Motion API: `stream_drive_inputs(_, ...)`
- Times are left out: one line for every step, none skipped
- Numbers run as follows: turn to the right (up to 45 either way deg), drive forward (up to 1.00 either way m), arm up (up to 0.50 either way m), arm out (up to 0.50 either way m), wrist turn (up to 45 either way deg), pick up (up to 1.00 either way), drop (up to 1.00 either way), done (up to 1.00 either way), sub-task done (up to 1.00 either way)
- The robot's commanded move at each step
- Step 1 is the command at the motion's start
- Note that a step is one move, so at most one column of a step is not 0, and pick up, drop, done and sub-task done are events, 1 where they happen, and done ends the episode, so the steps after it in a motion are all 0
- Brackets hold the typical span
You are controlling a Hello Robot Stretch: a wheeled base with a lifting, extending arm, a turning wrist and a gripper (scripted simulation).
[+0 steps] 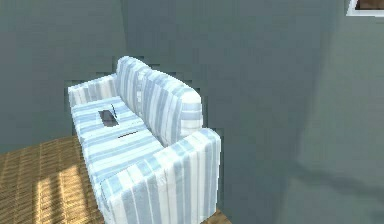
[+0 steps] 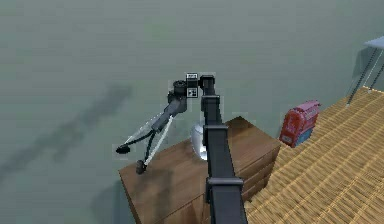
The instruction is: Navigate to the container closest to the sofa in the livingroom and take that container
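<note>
A blue-and-white striped sofa (image 1: 145,140) stands against the grey wall in the forward view, with a small dark flat thing (image 1: 107,117) on its seat. In the arm side view the dark arm (image 2: 222,170) rises over a low wooden cabinet (image 2: 175,185). A pale grey rounded thing (image 2: 199,142), maybe a container, stands on the cabinet top, partly hidden by the arm. The gripper (image 2: 131,159) reaches down to the left of it, its thin fingers (image 2: 150,130) ending at the cabinet's left corner against bare wall and wood. It holds nothing.
A red and blue box (image 2: 300,122) stands on the wooden floor right of the cabinet. A pale frame (image 2: 370,65) shows at the arm side view's right edge. Wooden floor (image 1: 40,180) lies left of the sofa. A picture's corner (image 1: 366,7) hangs top right.
</note>
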Motion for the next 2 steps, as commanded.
stream_drive_inputs(0.0, 0.0, 0.0, 0.0, 45.0, 0.0, 0.0, 0.0, 0.0)
stream_drive_inputs(0.0, 0.0, 0.0, 0.0, 45.0, 0.0, 0.0, 0.0, 0.0)
